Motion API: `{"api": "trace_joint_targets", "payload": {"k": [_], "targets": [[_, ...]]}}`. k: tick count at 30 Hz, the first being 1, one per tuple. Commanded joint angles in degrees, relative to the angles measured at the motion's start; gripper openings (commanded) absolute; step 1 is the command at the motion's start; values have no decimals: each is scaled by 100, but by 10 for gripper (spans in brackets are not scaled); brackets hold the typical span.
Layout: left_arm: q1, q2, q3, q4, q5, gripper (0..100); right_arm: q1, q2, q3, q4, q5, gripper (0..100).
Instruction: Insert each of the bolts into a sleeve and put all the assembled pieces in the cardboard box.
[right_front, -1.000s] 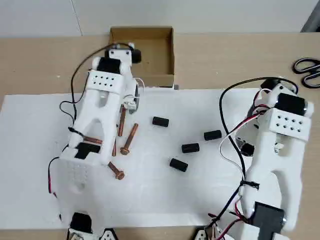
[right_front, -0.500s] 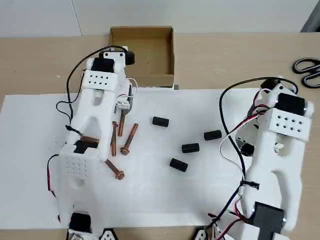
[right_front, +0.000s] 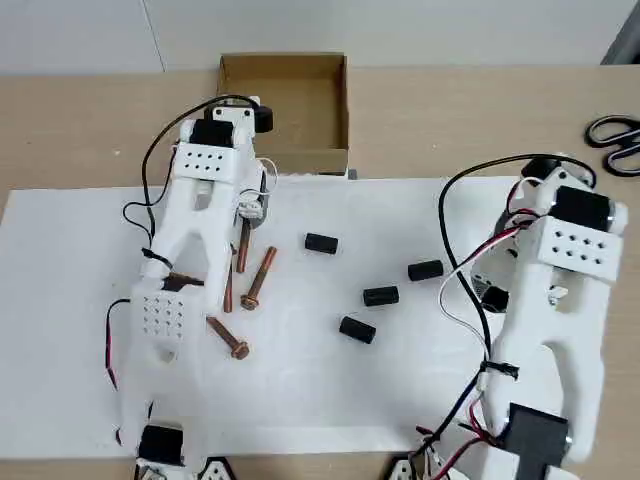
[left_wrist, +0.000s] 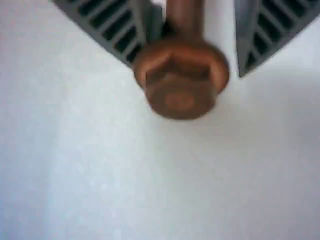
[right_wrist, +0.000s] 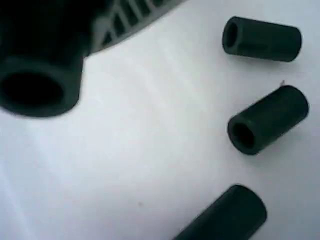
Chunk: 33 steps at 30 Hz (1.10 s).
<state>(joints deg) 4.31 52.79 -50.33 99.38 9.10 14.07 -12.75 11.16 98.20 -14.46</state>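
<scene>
Left wrist view: the left gripper (left_wrist: 187, 67) is open, with a copper bolt (left_wrist: 180, 85) between its two fingers (left_wrist: 115, 30). One finger touches the bolt's stem just behind the head. The other finger stands a little apart. I think the bolt lies on the white paper (right_front: 60, 260), but that is hard to tell. The right gripper (right_front: 492, 293) holds a black sleeve (right_wrist: 37, 85) with its hole showing. Spare sleeves (right_front: 380, 296) lie between the two grippers. The cardboard box (right_front: 300, 115) is just past the left gripper.

Here is what could go wrong. If one finger pushes first, the round bolt may roll or slip out. Other bolts (right_front: 258, 278) lie close beside the left gripper, so it could bump them away.
</scene>
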Motion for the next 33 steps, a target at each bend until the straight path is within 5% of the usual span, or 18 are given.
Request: {"api": "trace_joint_targets", "payload": {"k": [1,20,33], "targets": [[-9,149,-374,9,9,101,22,-224,-35,92,9,2],[413,281,-444,105,53,5,13,-233,-35,92,-185,2],[413,-2127,-268,123,721,5,-127,-1323,-53,119,-149,2]]}}
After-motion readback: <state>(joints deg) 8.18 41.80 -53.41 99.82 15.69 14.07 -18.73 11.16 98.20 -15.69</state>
